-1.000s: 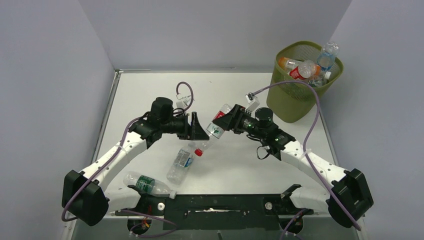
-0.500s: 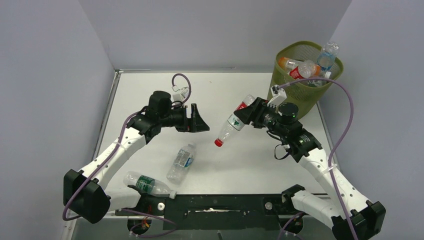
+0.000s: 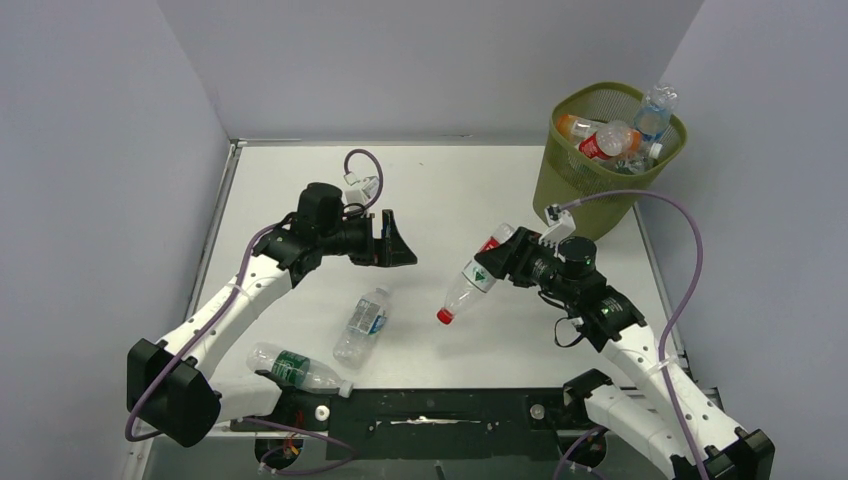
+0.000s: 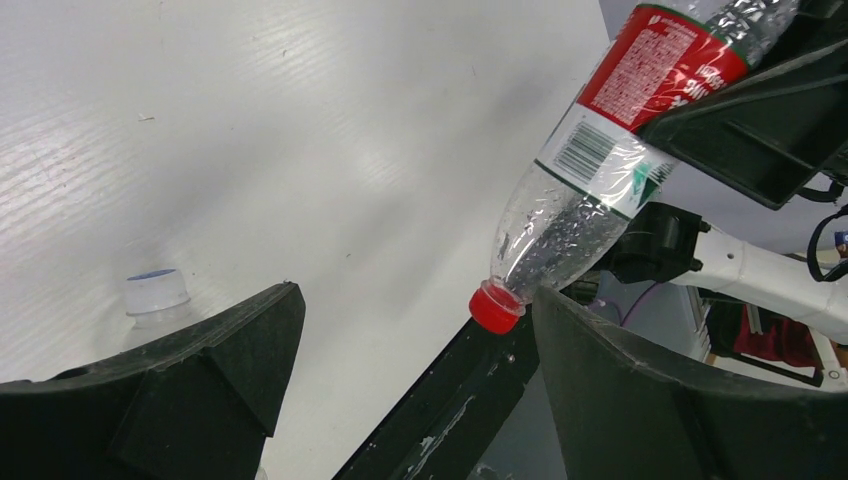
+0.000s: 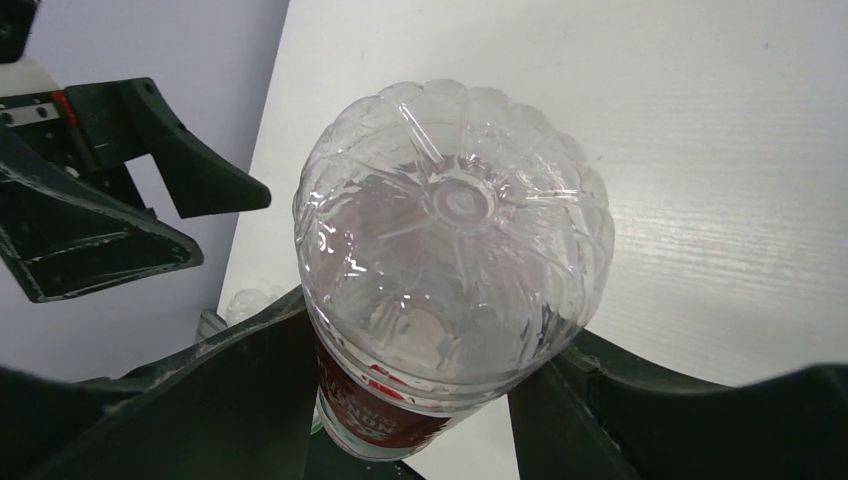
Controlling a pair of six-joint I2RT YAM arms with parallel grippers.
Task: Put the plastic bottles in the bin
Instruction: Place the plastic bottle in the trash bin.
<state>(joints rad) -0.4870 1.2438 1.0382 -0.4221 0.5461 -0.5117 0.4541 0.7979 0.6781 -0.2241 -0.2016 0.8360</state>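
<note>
My right gripper (image 3: 503,260) is shut on a clear plastic bottle with a red label (image 3: 472,283). It hangs tilted above the table, red cap (image 3: 444,316) pointing down and left. In the right wrist view its ribbed base (image 5: 452,240) fills the space between my fingers (image 5: 250,385). My left gripper (image 3: 402,244) stands open with nothing in it, left of that bottle and apart from it; the left wrist view shows the bottle (image 4: 585,180) beyond my open gripper (image 4: 418,305). The olive-green mesh bin (image 3: 572,200) stands at the far right with several bottles (image 3: 606,140) piled in it.
Two clear bottles lie on the table in front of the left arm: one with a blue label (image 3: 364,324) and one with a green label (image 3: 293,368) near the black front rail (image 3: 440,408). Grey walls close in the table's left, back and right sides.
The left gripper has opened and let go of the red-labelled bottle. The right arm has carried that bottle to the right, away from the left gripper, then slightly nearer.
</note>
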